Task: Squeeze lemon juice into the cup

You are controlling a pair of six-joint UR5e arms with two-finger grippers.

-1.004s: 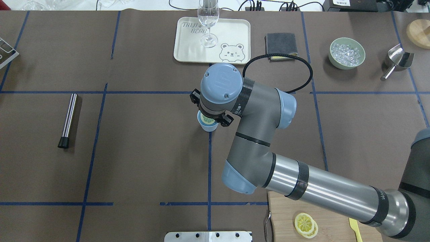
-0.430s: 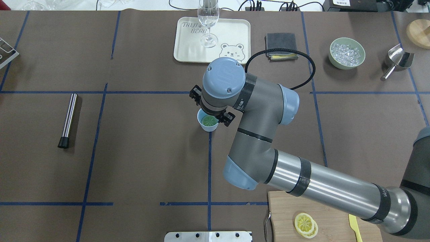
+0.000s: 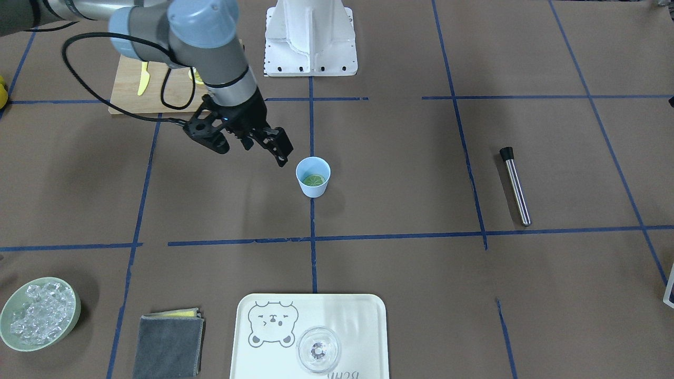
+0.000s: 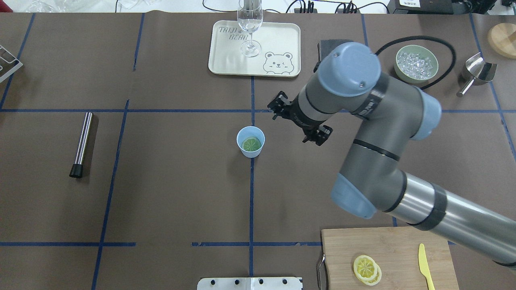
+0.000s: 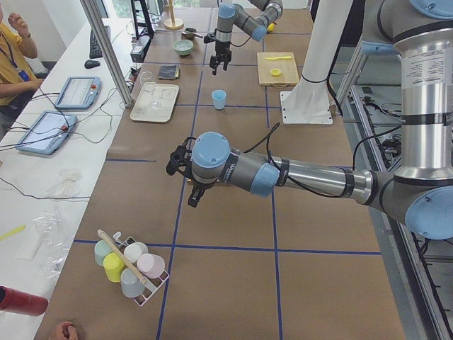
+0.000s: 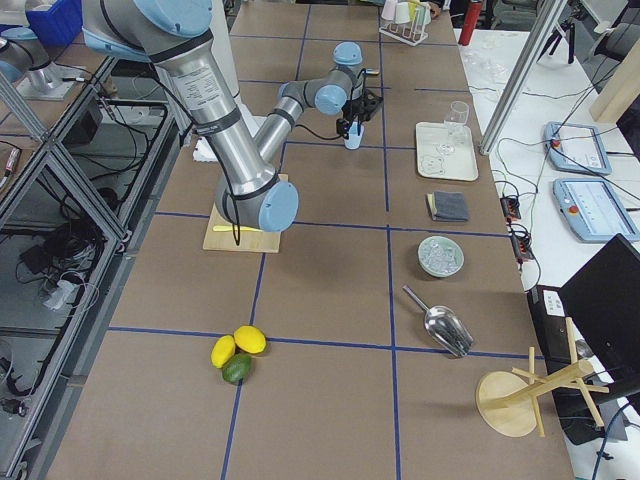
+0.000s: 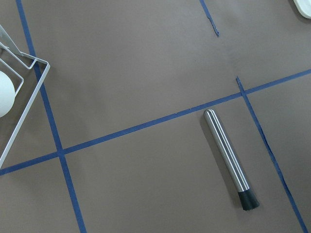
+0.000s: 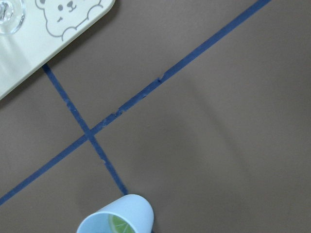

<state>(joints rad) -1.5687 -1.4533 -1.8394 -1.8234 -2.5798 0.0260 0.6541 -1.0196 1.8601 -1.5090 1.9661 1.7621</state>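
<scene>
The right gripper isn't hanging over the cup anymore. It's swinging off to the right and a bit farther back, jaws spread wide and carrying nothing. The lemon is lying flat in the bottom of that cup, near the table's middle. I'm guessing the job is basically wrapping up, but I can't tell whether any juice came out. The cup is looking like smooth light-blue plastic, tapered, no handle. The slice is thin and round with segmented flesh. Two more slices are sitting overlapped on the wooden board, near right. Left gripper — it's open.
</scene>
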